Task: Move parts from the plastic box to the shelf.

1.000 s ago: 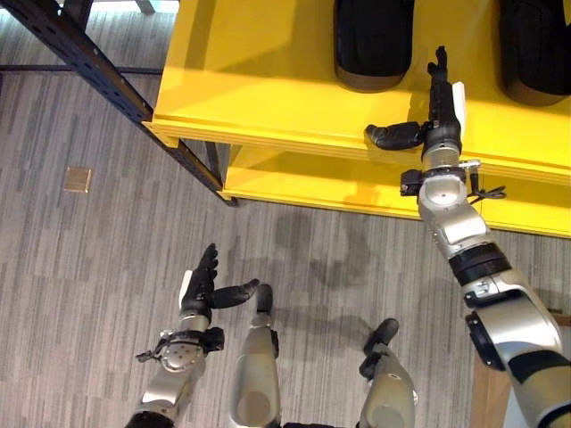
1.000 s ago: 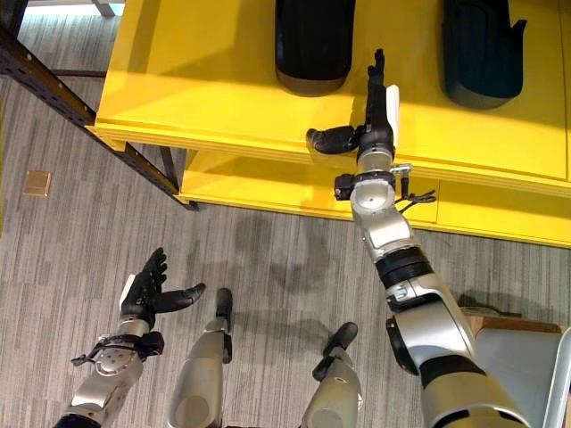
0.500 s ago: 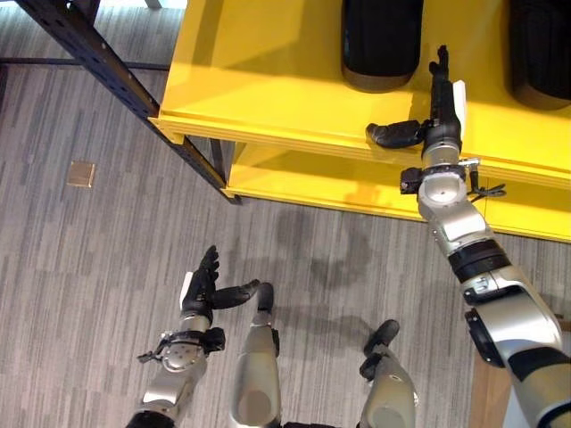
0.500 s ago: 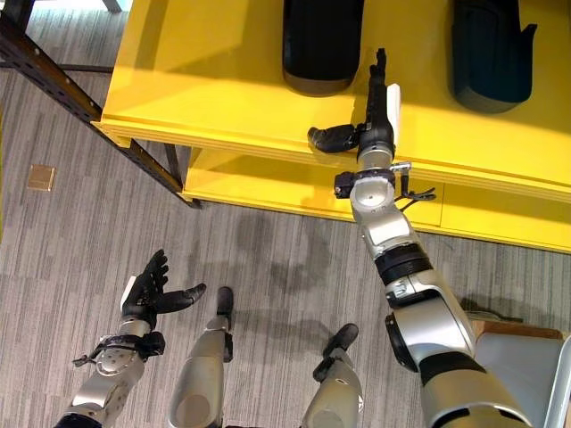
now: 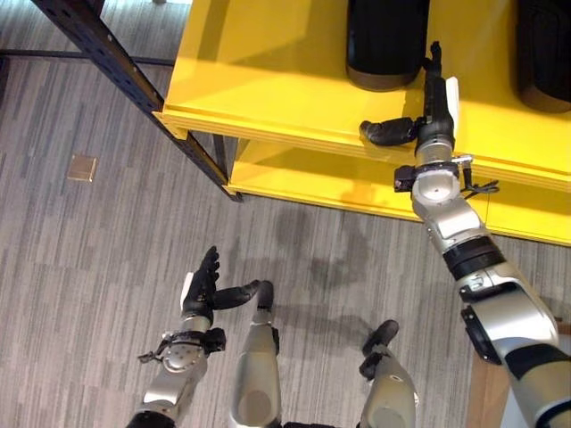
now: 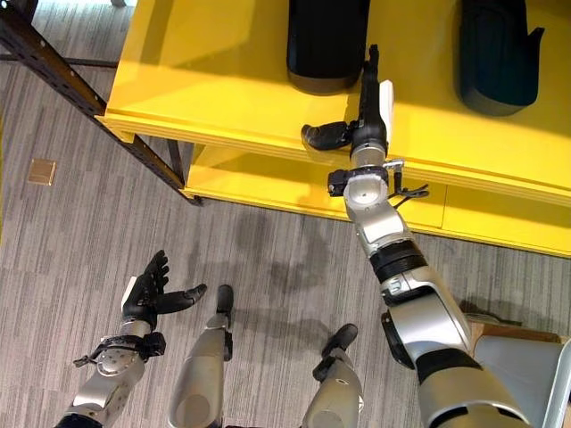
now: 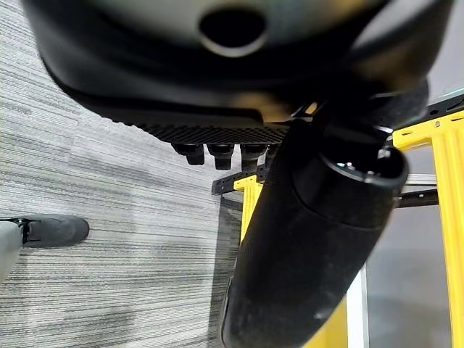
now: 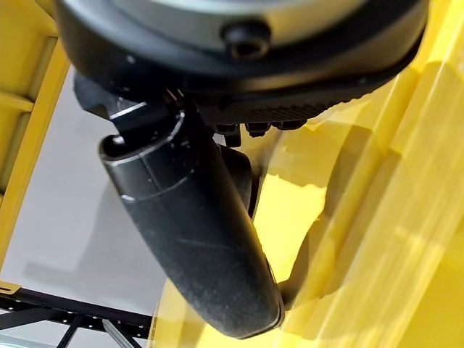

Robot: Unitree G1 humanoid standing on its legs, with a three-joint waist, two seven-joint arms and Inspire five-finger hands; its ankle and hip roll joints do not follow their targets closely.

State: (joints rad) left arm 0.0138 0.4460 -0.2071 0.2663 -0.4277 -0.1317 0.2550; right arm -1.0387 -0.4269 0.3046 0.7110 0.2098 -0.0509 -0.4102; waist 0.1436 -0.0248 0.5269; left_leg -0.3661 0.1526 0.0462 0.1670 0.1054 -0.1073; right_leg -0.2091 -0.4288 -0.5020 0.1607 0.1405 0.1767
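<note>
Over the shelf [image 5: 268, 80] edge — right hand [image 5: 434, 102] flat, seemingly empty.

Bright overhead light glares on the yellow shelf [image 5: 268, 62] at upper centre; soft shadows pool on the grey floor [image 5: 80, 267] below it.

My arms are silver-grey metal with black bands at the joints. Each ends in a dark hand: the right hand [image 5: 432, 120] and the left hand [image 5: 203, 290] carry a white cover along one side. The palm edge is finely ribbed in the wrist views.
</note>
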